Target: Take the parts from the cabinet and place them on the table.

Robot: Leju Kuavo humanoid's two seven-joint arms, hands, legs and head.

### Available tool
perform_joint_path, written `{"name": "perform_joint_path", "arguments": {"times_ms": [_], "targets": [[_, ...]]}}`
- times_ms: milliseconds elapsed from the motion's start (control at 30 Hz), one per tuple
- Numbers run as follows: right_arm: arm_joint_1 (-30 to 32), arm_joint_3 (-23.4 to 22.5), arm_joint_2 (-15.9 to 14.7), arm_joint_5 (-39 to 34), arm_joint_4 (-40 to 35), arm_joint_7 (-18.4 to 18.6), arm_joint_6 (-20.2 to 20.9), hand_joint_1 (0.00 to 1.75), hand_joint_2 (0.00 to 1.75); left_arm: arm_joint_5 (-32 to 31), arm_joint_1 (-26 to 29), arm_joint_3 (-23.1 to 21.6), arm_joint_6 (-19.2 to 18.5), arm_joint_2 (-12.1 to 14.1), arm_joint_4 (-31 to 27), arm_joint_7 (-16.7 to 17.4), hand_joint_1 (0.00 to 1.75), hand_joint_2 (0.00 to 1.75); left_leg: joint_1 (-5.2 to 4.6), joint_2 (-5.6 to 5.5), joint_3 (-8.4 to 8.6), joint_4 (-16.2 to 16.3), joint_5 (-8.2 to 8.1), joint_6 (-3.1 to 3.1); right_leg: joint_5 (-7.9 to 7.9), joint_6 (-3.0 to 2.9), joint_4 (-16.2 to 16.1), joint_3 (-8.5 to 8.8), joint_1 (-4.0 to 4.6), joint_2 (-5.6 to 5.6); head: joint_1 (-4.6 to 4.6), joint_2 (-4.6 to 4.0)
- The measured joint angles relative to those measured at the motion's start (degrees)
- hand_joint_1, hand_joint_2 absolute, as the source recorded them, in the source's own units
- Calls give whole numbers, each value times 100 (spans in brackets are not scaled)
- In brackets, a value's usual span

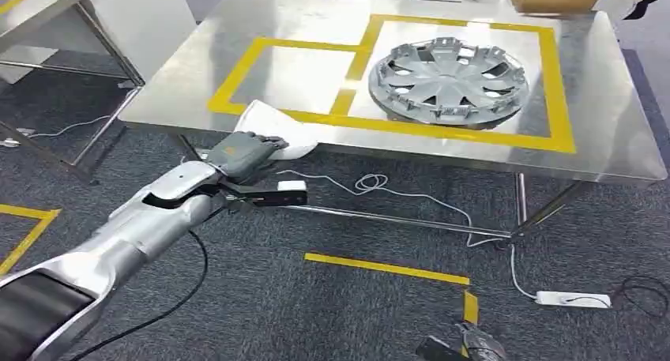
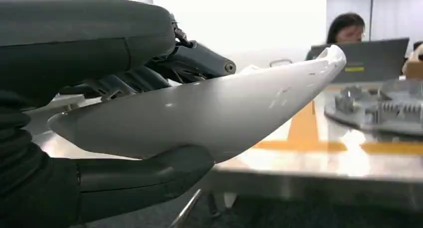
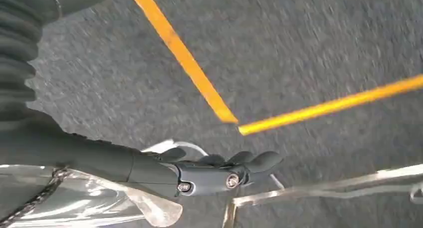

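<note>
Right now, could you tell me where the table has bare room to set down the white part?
The left yellow-taped square is bare steel, right beyond the white part held by the left hand. The right square is crowded by the hubcap. The table also has a bare strip outside the tape.

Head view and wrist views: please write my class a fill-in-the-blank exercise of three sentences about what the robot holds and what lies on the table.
1. The left hand holds a white part at the table's near ____.
2. The grey hubcap lies inside a square marked with ____ tape.
3. The right hand hangs low above the grey ____.

Missing words: edge; yellow; floor
</note>
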Motion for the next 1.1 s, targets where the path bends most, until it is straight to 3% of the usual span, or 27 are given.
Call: {"name": "perform_joint_path", "arguments": {"times_ms": [33, 100, 133, 167, 200, 233, 300, 333, 433, 467, 500, 533, 600, 633, 667, 700, 800, 833, 867, 933, 967, 1033, 1100], "targets": [[25, 0, 0, 0, 7, 0, 2, 0, 175, 0, 65, -9, 0, 0, 7, 0, 175, 175, 36, 3, -188, 469, -107, -57, -56, -15, -80, 163, -8, 5, 2, 0], [108, 0, 0, 0, 26, 0, 9, 0, 175, -2, 224, -37, -15, 11, 46, 0, 175, 175, 83, 4, -487, 1032, -592, -111, -174, 13, -172, 444, -35, 32, -2, 0], [135, 2, 2, 2, 33, 0, 15, 0, 175, -2, 244, -46, -15, 11, 59, 0, 175, 175, 90, 5, -623, 1095, -793, -110, -231, 13, -178, 529, -44, 41, -2, 0], [131, 2, 2, 2, 37, 0, 15, 0, 175, -2, 221, -44, -15, 13, 59, 0, 175, 175, 97, 5, -726, 1012, -849, -100, -282, 15, -175, 587, -47, 52, -2, 0], [105, 2, 9, 2, 37, 0, 15, 0, 175, -2, 166, -42, -15, 13, 59, 0, 175, 175, 96, 5, -776, 743, -687, -79, -336, 21, -175, 659, -47, 61, -4, 0], [78, 2, 11, 2, 37, 0, 15, 0, 175, -2, 116, -42, -15, 19, 59, 0, 175, 175, 84, 6, -768, 343, -272, -48, -390, 32, -177, 728, -45, 67, 0, 0], [62, 0, 11, 2, 42, 2, 15, 0, 175, -2, 83, -44, -15, 41, 61, 0, 175, 175, 44, 17, -767, -507, 927, 54, -484, 72, -175, 825, -42, 72, 7, 0], [65, -2, 13, 2, 42, 7, 20, 0, 175, -4, 80, -46, -17, 59, 61, 0, 175, 175, 8, 25, -776, -657, 878, 75, -533, 124, -164, 846, -26, 106, -2, 0], [12, 0, 13, 7, 31, 7, 26, 0, 175, -2, 7, -35, -15, 35, 46, 0, 175, 175, -7, 14, -692, -665, 773, 158, -592, 247, -143, 895, -25, 79, -9, 0], [-23, 0, 11, 9, 31, 9, 26, 0, 175, 0, -28, -26, -13, 28, 28, 0, 175, 175, 42, 10, -605, -705, 762, 178, -679, 280, -120, 851, -37, 69, -6, 0], [-52, 0, 11, 9, 31, 9, 26, 0, 175, 13, -74, -7, -15, 37, 26, 0, 175, 175, 33, 6, -553, -708, 732, 215, -733, 297, 82, 795, -31, 32, 2, 0], [-89, 0, 13, 15, 31, 11, 29, 0, 175, 18, -119, -2, -20, 33, 24, 4, 175, 175, 31, 0, -533, -706, 706, 252, -845, 307, 505, 552, -31, 24, 29, 0], [-100, 0, 13, 28, 31, 15, 33, 0, 175, 17, -106, -4, -31, 24, 22, 2, 175, 175, 17, -21, -485, -705, 629, 271, -1192, 326, 1511, -105, -33, 24, 22, 0], [-84, 0, 13, 31, 31, 22, 33, 0, 175, 15, -70, -4, -39, 24, 22, 2, 175, 175, 11, -32, -436, -702, 584, 266, -1270, 331, 1759, -336, -30, 25, 24, 0], [-71, 0, 11, 37, 31, 26, 33, 0, 175, 15, -39, -4, -39, 28, 24, 4, 175, 175, 8, -38, -378, -701, 536, 261, -1176, 320, 1738, -435, -30, 23, 22, 0], [-66, 0, 11, 46, 31, 28, 33, 0, 175, 15, -29, -4, -42, 30, 24, 4, 175, 175, 7, -41, -309, -698, 484, 252, -950, 317, 1490, -423, -30, 23, 24, 0], [-61, 0, 11, 50, 31, 28, 33, 0, 175, 17, -34, -4, -42, 22, 22, 4, 175, 175, 7, -40, -85, -698, 297, 190, 144, 270, 79, -105, -30, 0, 29, 0], [-63, 0, 11, 50, 33, 31, 35, 0, 175, 17, -41, -9, -46, 22, 22, 4, 175, 175, -11, -48, -54, -685, 267, 153, -76, 263, 29, -60, 5, -12, 18, 0], [-75, 2, 11, 55, 31, 33, 35, 0, 175, 13, -56, -7, -53, 26, 20, 4, 175, 175, -19, -58, -65, -691, 235, 116, -40, 184, 33, 40, 10, -12, 20, 2], [-58, 2, 13, 57, 31, 31, 33, 0, 175, 17, -66, 0, -52, 28, 15, 7, 175, 175, -15, -50, -12, -654, 186, 89, -67, 133, 27, 65, 11, -3, -4, 0], [-67, 0, 13, 59, 31, 28, 33, 0, 175, 20, -81, 9, -52, 31, 9, 9, 175, 175, -12, -49, -20, -621, 145, 62, -84, 110, 23, 124, -29, 5, -6, 0], [-96, -7, 9, 52, 31, 31, 26, 0, 175, 28, -116, 35, -52, 26, 0, 15, 175, 175, 10, -19, -296, -43, 15, -20, -140, 45, 14, 197, -31, 10, -11, 0], [-98, -4, 13, 57, 31, 26, 26, 0, 175, 31, -106, 46, -52, 37, 0, 18, 175, 175, 31, -15, -835, 878, -337, -72, -205, 24, 15, 261, -31, 14, -11, 0]]}}
